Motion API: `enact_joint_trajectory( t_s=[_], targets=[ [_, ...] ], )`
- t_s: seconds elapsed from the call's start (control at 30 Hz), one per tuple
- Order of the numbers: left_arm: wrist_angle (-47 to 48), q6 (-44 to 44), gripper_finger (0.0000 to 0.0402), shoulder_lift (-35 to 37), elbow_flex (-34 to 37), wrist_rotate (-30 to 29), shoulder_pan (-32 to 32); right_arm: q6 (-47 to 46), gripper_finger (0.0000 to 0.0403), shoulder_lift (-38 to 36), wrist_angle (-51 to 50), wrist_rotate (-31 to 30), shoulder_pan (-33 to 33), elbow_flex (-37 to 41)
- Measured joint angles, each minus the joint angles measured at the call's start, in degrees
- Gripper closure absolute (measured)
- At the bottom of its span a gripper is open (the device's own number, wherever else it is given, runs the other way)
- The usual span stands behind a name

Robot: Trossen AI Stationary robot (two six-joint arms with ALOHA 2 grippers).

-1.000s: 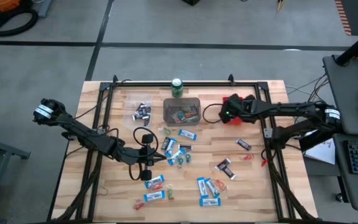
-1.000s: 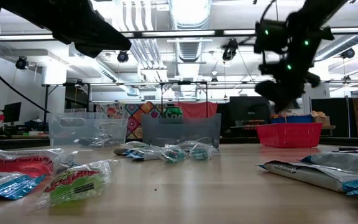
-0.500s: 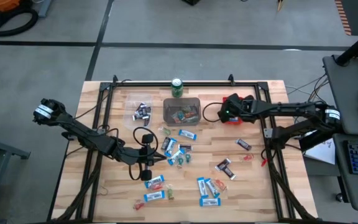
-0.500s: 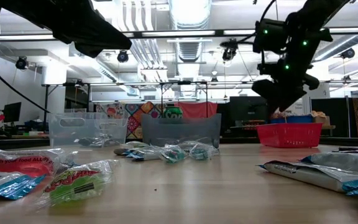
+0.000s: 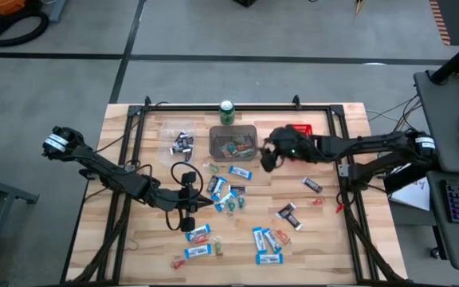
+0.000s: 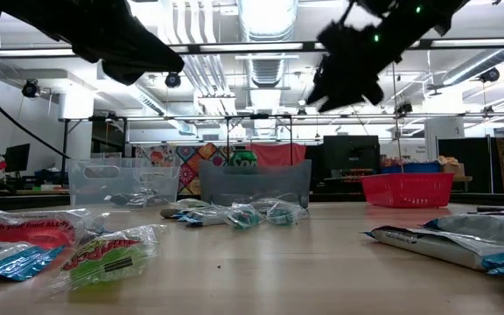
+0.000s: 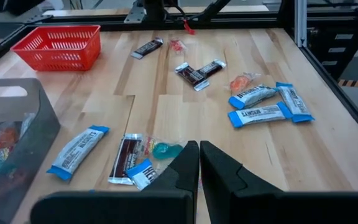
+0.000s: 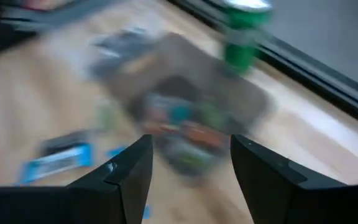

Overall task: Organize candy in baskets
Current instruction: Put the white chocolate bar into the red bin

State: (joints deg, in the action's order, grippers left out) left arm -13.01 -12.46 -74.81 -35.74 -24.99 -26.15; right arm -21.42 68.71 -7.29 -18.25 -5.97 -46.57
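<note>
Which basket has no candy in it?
The red basket. It looks empty, while the grey basket holds colourful pieces and the clear basket holds dark mini bars.

I see three baskets along the table's upper edge: clear basket holding dark bars, grey basket holding mixed pieces, red basket at right. Loose candy scatters across centre and lower frame.

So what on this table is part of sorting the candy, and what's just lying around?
Part of the job: candy scattered on the table; clear basket; grey basket; red basket.

Lying about: green can.
</note>
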Motion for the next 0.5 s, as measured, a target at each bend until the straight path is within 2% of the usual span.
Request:
enact_joint_trajectory(
  t_s=[0.1, 0.5],
  targets=[
    [0.8, -1.72, 0.0402, 0.0, -0.01, 0.02, -0.02, 1.12, 0.0197, 0.02, 1.0, 3.21, 3.0, 0.03],
    [1.3, -2.23, 0.0402, 0.0, -0.01, 0.05, -0.01, 0.41, 0.0197, 0.04, 0.35, 3.46, 11.29, 0.46]
  ],
)
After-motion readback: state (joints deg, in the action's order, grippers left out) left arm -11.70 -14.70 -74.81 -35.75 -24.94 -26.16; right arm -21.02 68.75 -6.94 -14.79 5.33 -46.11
